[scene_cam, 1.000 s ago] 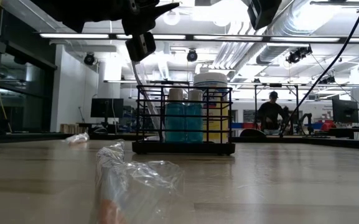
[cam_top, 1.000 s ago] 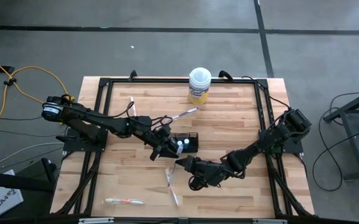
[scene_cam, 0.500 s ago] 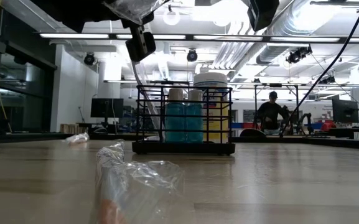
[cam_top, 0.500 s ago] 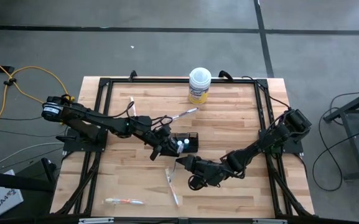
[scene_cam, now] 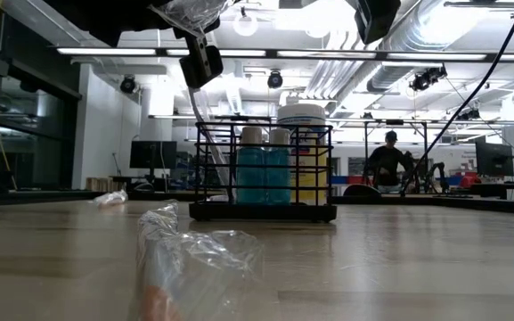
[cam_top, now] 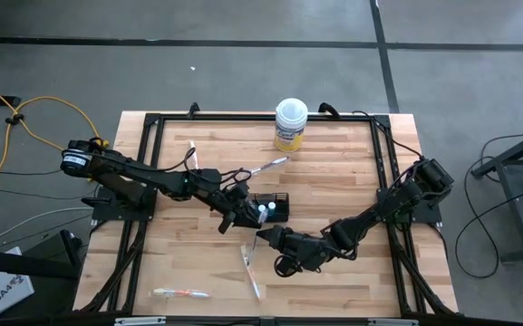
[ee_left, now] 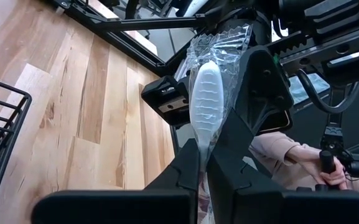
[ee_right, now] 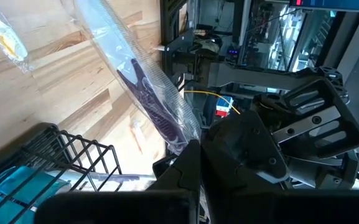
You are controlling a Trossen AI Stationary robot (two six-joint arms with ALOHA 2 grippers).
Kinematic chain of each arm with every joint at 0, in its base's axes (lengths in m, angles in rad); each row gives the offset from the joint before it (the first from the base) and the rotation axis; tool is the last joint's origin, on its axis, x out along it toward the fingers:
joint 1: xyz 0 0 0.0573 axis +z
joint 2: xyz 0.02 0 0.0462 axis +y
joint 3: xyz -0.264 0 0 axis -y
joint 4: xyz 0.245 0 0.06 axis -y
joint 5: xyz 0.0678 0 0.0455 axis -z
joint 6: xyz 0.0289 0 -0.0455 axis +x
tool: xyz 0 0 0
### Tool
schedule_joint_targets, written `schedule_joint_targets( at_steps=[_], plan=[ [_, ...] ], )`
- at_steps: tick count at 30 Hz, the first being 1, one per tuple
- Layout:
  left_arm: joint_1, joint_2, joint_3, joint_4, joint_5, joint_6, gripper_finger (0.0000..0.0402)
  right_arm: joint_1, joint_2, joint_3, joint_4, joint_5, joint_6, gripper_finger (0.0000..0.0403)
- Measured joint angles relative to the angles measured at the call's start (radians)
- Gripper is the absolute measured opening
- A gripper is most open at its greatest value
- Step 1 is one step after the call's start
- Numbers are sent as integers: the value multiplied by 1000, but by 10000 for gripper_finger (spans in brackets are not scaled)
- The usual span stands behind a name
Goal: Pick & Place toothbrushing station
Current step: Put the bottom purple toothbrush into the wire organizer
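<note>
The toothbrushing station, a black wire-mesh holder (cam_top: 277, 206) with two teal white-capped tubes (scene_cam: 264, 174), stands on its base mid-table. My left gripper (cam_top: 246, 217) is at its left near corner, shut on a clear-wrapped pale toothbrush (ee_left: 205, 93). My right gripper (cam_top: 263, 237), just nearer, is shut on a clear wrapper (ee_right: 148, 93) with a dark purple piece inside. I cannot tell whether both hold the same toothbrush. From above, the arms hide part of what is held. My left gripper pinches the wrapped toothbrush between its two fingers at its lower part (ee_left: 199, 155). The pale handle and crinkled wrapper stick out beyond the fingertips, clear of the table. My right gripper pinches one end of the clear wrapper (ee_right: 182, 140) between its two fingers. The wrapped piece runs on beyond the fingertips, above the table top.
Loose wrapped toothbrushes lie on the table: one near the front centre (cam_top: 250, 272), an orange one at the front left (cam_top: 181, 292), two farther back (cam_top: 268, 165) (cam_top: 191, 154). A white-lidded yellow tub (cam_top: 290, 124) stands at the far edge. A person sits in the room beyond (scene_cam: 388, 160).
My left gripper has shut on the wrapped toothbrush without changing place. In the low view, crinkled clear plastic now shows above that gripper where there was none. My right gripper and the holder have kept still.
</note>
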Motion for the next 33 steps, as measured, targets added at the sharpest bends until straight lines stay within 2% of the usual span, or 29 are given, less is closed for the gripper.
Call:
schedule_joint_targets(
  at_steps=[33],
  plan=[
    [-1, 0, -1, 21, 21, -19, 3, 0, -1, 0, -23, -93, 32, 2]
  ],
)
